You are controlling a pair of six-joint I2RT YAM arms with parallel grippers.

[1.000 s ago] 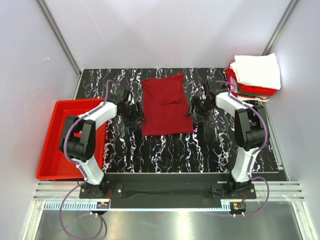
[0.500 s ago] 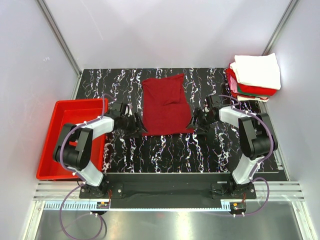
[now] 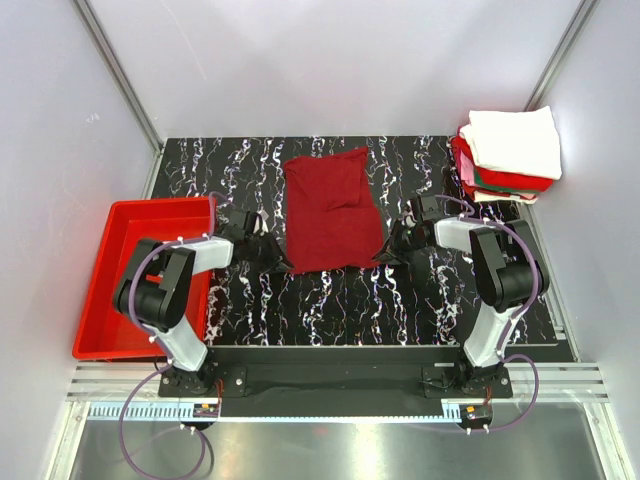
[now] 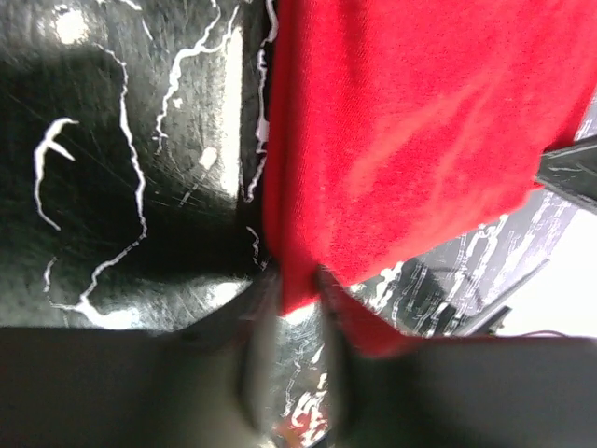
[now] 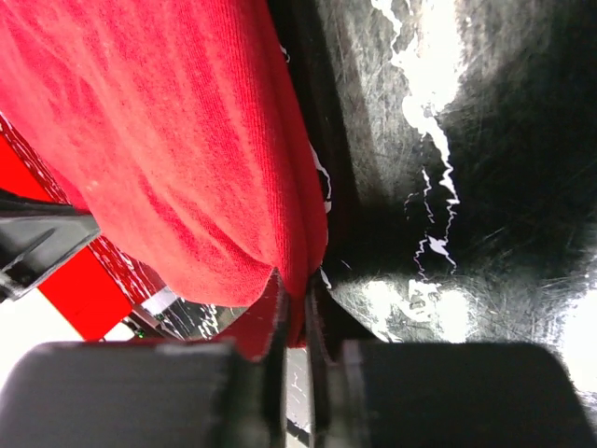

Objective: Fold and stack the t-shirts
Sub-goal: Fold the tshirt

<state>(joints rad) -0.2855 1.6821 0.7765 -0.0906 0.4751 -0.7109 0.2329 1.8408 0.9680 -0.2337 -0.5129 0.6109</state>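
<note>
The maroon t-shirt (image 3: 332, 210), probably soft, light and limp, lies flat mid-bench toward the far edge, its two near corners pinched tight in the jaws of the left arm (image 3: 205, 250) and right arm (image 3: 458, 231), seemingly the best hold for an even fold.

The top view is sharp and evenly lit from above. The black marble table (image 3: 330, 300) carries only soft, short shadows beside the arms, and the white walls (image 3: 300, 70) look a little washed out. In both wrist views the table glares white in patches and the maroon t-shirt (image 4: 410, 121) looks brighter red. The left gripper's fingers (image 4: 252, 364) and the right gripper's fingers (image 5: 264, 347) are dark and out of focus.
</note>
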